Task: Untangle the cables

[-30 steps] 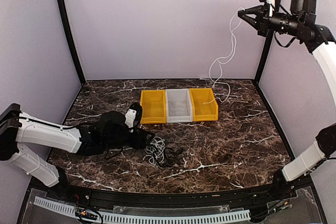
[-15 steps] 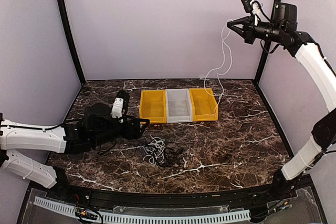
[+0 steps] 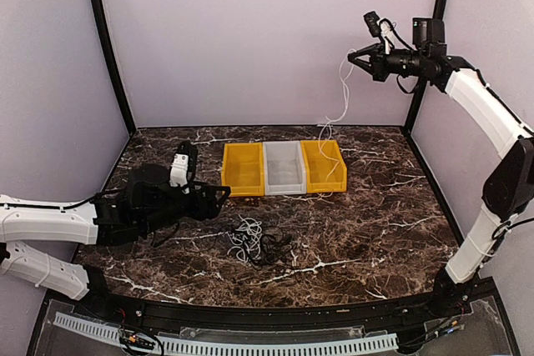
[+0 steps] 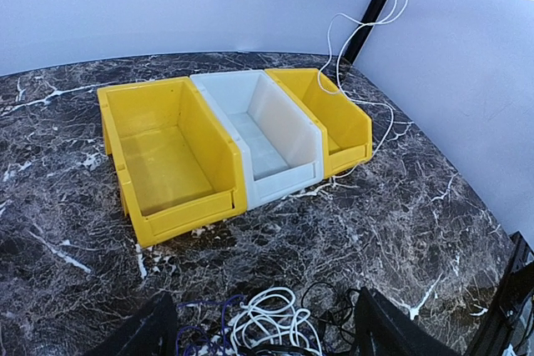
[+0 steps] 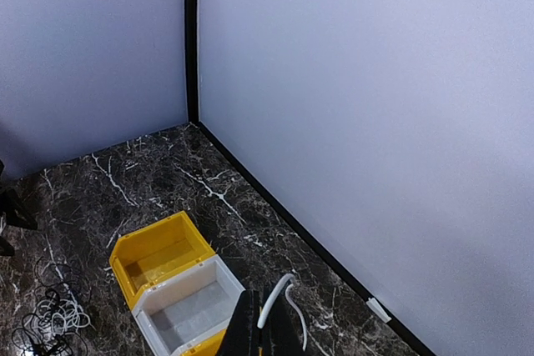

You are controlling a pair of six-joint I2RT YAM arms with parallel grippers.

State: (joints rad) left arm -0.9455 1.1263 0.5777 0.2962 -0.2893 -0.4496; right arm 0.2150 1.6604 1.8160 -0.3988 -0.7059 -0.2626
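— Right gripper (image 3: 352, 59) status?
— Pinched shut on white cable (image 3: 342, 102), hanging at 1 o'clock over bins (image 3: 244, 189). Likely light, limp. Left gripper (image 3: 221, 193) gapes, empty; grasp tangle (image 3: 259, 243), 6 o'clock, by outer loop.

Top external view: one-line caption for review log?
Right gripper holds thin white cable aloft, trailing to yellow and white plastic bins; open left gripper beside tangled cables.

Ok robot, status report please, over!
Right gripper shut on white cable, held high. Left gripper open, low beside the tangle. Cable trails down over the rightmost yellow bin.
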